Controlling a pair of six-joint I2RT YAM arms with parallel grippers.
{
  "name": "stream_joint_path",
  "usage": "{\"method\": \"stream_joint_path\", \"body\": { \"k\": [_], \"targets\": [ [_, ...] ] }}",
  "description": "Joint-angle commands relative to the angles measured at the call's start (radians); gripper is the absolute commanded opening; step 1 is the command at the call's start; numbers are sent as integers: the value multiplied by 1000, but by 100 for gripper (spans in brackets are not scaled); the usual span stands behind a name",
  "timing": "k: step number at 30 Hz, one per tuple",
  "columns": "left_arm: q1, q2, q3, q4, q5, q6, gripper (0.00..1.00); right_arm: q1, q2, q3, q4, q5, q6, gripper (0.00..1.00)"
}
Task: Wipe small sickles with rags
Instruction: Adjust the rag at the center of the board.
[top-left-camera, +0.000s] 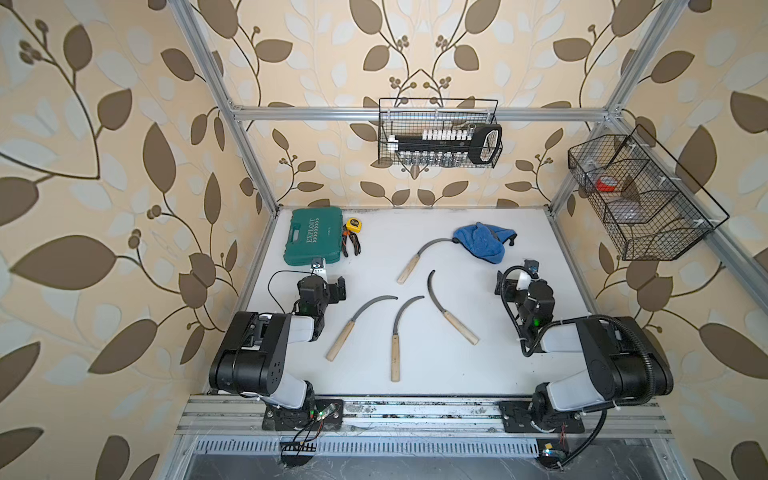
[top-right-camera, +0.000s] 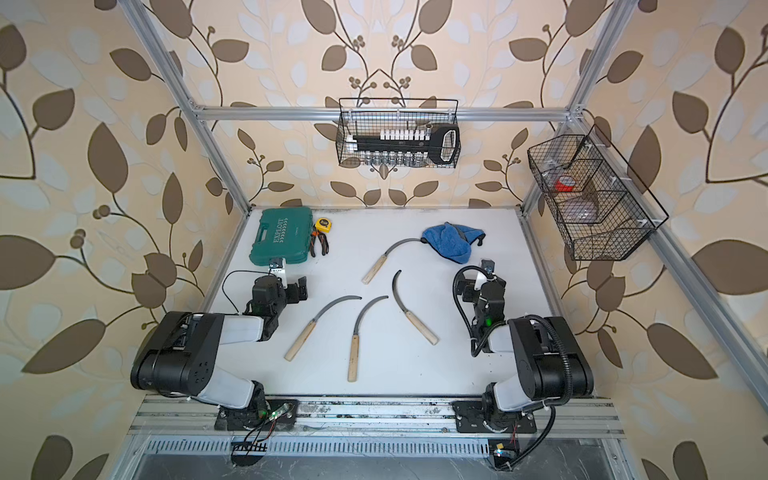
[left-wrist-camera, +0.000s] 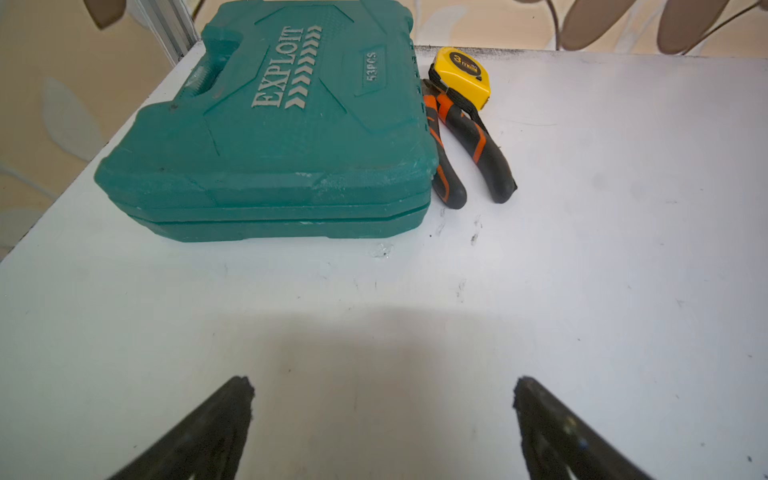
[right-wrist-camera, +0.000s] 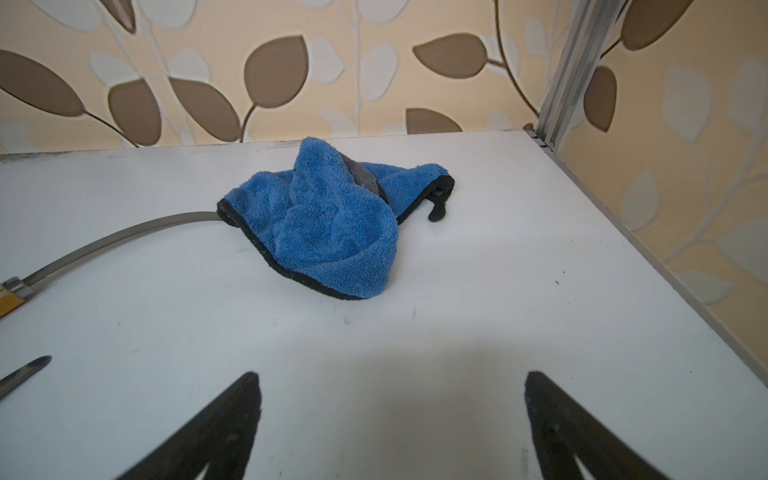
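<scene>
Baskets hang above the table (top-left-camera: 457, 374). The back wire basket (top-left-camera: 384, 124) at 12 o'clock holds a black rack of sockets (top-left-camera: 440, 143). The side wire basket (top-left-camera: 665, 239) at 2 o'clock has a red roll (top-left-camera: 607, 183), possibly tape, in its farthest compartment; what lies in the middle compartment is too blurred to name. A closed green case (top-left-camera: 313, 237) sits at 11 o'clock, with a yellow tape measure (top-left-camera: 353, 224) and pliers (top-left-camera: 352, 245) just beside it.

The rag (top-left-camera: 482, 241) lies crumpled at 1 o'clock, covering the blade tip of the far sickle (top-left-camera: 419, 259). Nearer the centre, apart from each other, lie the left sickle (top-left-camera: 357, 322) toward 7 o'clock, the middle sickle (top-left-camera: 397, 332) at 6 and the right sickle (top-left-camera: 444, 307) toward 4.

The left gripper (left-wrist-camera: 382, 386) at 9 o'clock and the right gripper (right-wrist-camera: 390, 382) at 3 o'clock both have their jaws spread wide over bare table, holding nothing.
</scene>
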Motion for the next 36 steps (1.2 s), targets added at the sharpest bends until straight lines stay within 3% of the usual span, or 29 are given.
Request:
{"method": "stream_joint_path", "body": {
  "k": [1,27,29,32,36],
  "targets": [
    [3,-4,17,11,11,3,99,3,-8,1,22,12,-4,99],
    [3,-13,6,20,9,5,99,3,-11,-2,25,12,-4,99],
    [1,-31,-1,26,43,26,99,11,-38,3,22,58,1,99],
    [0,-153,45,-153,69,20,99,46,-142,75,-227,147,17,99],
    [0,-261,149,-441,39,-96,99,54,-179,180,-472,152,86,99]
  ]
}}
